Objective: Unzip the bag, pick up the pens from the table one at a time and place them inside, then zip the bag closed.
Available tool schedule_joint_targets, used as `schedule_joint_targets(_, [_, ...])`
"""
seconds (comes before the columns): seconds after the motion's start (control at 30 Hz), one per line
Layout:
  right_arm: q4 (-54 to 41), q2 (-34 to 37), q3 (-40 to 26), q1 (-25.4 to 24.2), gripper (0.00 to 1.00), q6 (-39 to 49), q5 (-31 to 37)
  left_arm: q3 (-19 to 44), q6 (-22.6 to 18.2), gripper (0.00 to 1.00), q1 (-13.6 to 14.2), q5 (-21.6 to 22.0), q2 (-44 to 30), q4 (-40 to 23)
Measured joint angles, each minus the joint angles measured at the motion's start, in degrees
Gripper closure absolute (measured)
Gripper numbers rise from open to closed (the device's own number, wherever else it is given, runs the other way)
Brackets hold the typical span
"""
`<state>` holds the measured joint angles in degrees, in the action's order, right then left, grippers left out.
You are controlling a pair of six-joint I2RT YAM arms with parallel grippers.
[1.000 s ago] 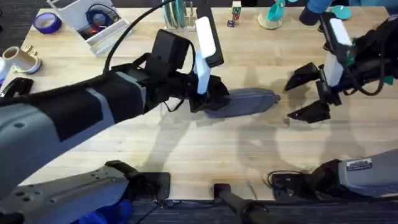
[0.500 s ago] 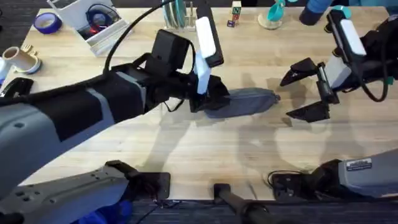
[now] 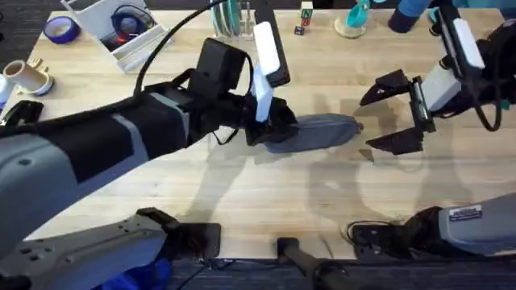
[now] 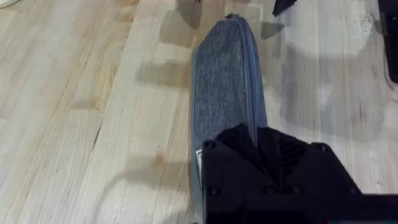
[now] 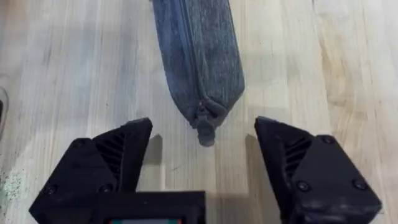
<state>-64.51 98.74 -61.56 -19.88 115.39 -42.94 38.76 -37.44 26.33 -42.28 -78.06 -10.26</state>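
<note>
Overhead, the table (image 3: 242, 193), pale planked maple, carries everything; its far edge is lined with clutter (a white bin, a tape roll, a few small pots). The left arm reaches from the lower left across the middle, and its gripper (image 3: 270, 129) sits on the left end of the bag (image 3: 318, 131). It appears pressed together on that end, and the wrist view shows the black fingertips closed together on the bag. Pinning that end would keep the bag from sliding while the other side is worked. The bag lies mid-table, long axis left to right, zipper seemingly closed. The right gripper (image 3: 393, 113) hangs just right of it, fingers spread wide and empty, the zipper pull (image 5: 205, 132) lying between them, likely lined up for a grasp.
</note>
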Motion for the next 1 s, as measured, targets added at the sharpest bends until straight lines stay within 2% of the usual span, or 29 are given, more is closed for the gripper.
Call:
schedule_joint_targets(0.47, [0.68, 3.36, 0.00, 0.00, 0.005, 0.15, -0.38, 0.00, -0.01, 0.959, 0.00, 0.02, 0.00, 0.00])
schedule_joint_targets(1.0, [0.85, 3.39, 0.00, 0.22, 0.005, 0.15, 0.93, 0.00, -0.01, 0.960, 0.00, 0.04, 0.00, 0.00])
